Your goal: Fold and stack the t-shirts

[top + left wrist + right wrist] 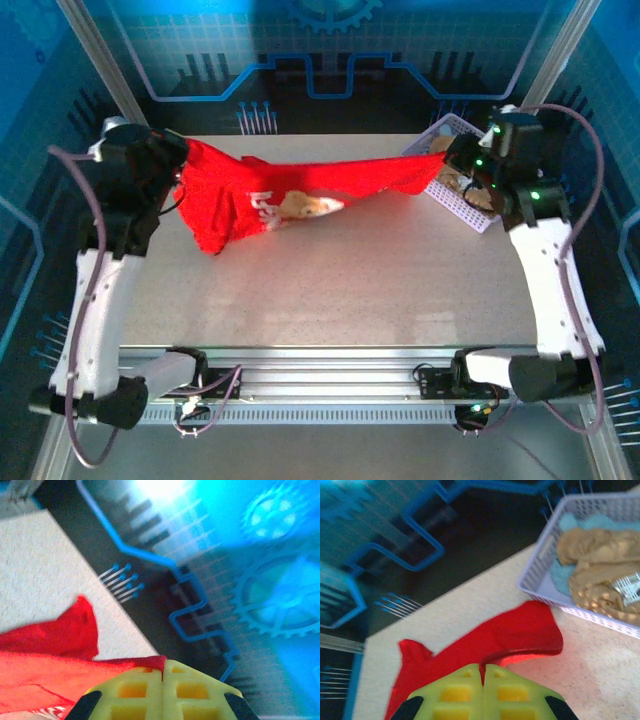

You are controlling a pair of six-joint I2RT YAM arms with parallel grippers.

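Near side of the speckled grey table (350, 290) is bare. Further out, the left gripper (163, 666) and right gripper (482, 669) are each clamped shut on an edge of the big bright red cloth t-shirt (330, 185), which is stretched between them. Looks like the spreading step. Next it needs lowering flat, without bunching. Beyond, the lavender plastic lattice basket (540, 560) holds a crumpled tan tee (595, 555).

Left arm (85, 300), right arm (555, 270): white shells on long links, black joints, black bases. Purple-grey cables (592, 150) loop alongside. Green lights (482, 160) on right wrist. Left gripper (163, 677), right gripper (482, 677): yellow-green fingers, square recesses, black side edges.
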